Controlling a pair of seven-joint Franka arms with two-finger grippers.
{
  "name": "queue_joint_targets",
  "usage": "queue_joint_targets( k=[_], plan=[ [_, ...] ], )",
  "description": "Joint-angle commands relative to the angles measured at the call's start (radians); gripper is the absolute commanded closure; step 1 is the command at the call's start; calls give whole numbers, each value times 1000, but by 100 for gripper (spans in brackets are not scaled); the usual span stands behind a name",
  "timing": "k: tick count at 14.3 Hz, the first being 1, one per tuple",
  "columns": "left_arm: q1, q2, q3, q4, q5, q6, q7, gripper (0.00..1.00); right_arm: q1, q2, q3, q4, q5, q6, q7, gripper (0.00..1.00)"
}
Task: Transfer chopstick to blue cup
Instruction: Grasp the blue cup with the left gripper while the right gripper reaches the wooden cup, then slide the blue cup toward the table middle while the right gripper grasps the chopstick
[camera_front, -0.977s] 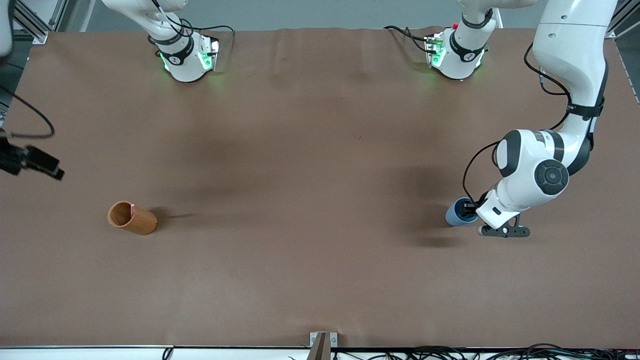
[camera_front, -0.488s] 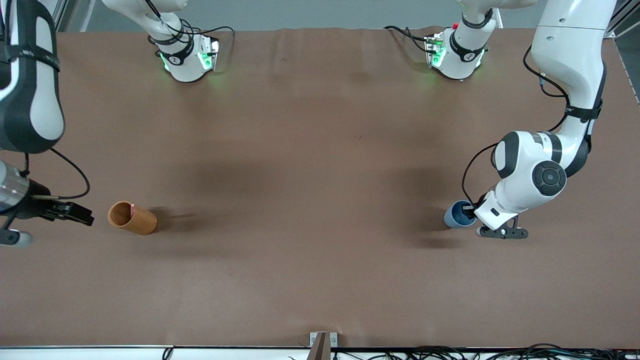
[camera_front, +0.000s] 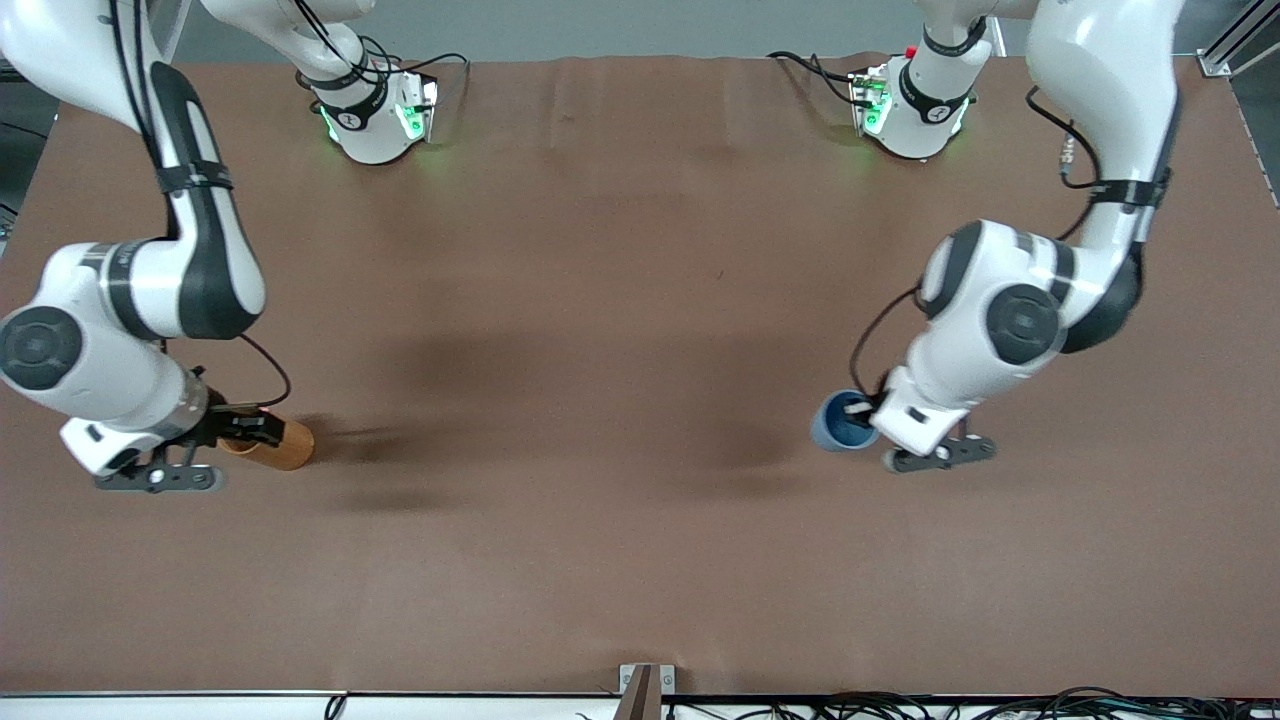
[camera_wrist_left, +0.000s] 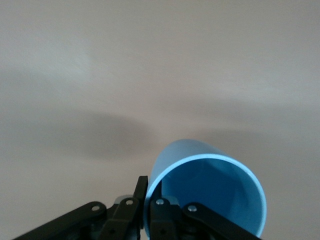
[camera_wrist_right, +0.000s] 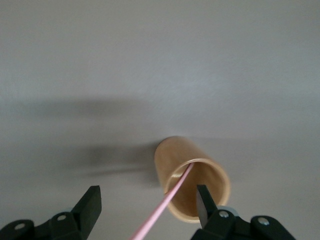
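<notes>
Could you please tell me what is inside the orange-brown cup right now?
A pale pink chopstick leans out over the orange-brown cup's rim; its lower end and the cup's bottom are hidden. The open right hand straddles it.

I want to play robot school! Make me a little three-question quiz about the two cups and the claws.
1. True or false: the left claw is pinching the rim of the blue cup.
2. Where is the pink chopstick right now?
A. in the blue cup
B. in the brown cup
C. flat on the table
3. Fill in: the right claw has its fingers spread ____ over the brown cup.

Key: 1 true. 2 B, one end sits in the brown cup and it sticks out between the right claw's fingers. 3 open.
</notes>
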Motion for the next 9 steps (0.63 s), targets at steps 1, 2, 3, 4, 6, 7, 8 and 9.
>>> queue_joint_targets(
  k=[1, 2, 3, 4, 6, 7, 8, 9],
  plan=[
    [-56, 82, -78, 88, 78, -17, -247, 100, 31, -53, -1, -73, -92, 9, 11, 22],
    [-103, 113, -78, 123, 92, -17, -316, 100, 36, -65, -2, -95, -113, 9, 13, 24],
    [-154, 145, -77, 154, 95, -17, -370, 100, 39, -77, -2, -110, -123, 9, 13, 26],
    [-198, 179, -69, 186, 98, -17, -424, 100, 41, -88, -1, -122, -137, 6, 13, 27],
    [-258, 231, -66, 235, 118, -17, -502, 100, 42, -110, -2, -142, -157, 2, 14, 32],
    [-284, 252, -65, 251, 136, -17, -538, 100, 45, -113, -2, -144, -162, -10, 25, 34],
    [-298, 265, -65, 252, 149, -17, -556, 100, 50, -122, 1, -144, -176, -30, 42, 38],
    [-310, 273, -65, 252, 158, -16, -566, 100, 71, -125, -1, -144, -194, -40, 62, 42]
  ],
)
